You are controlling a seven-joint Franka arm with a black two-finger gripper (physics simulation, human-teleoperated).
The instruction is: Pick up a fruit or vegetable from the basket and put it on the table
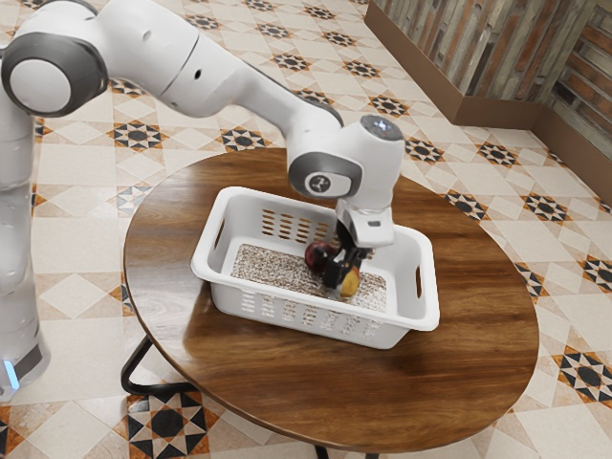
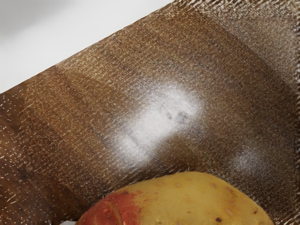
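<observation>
The gripper (image 1: 341,277) points steeply down inside the white slotted plastic basket (image 1: 428,285), and I cannot tell whether it is spread or pinching the yellow-and-red potato (image 2: 197,199) right at its tips, within the basket's walls. A dark red round fruit or vegetable (image 1: 316,254) sits just beside them. Around all this rise the basket's sides, which stand on the round wooden table (image 1: 483,316), with the arm (image 1: 225,81) reaching in over the rim.
</observation>
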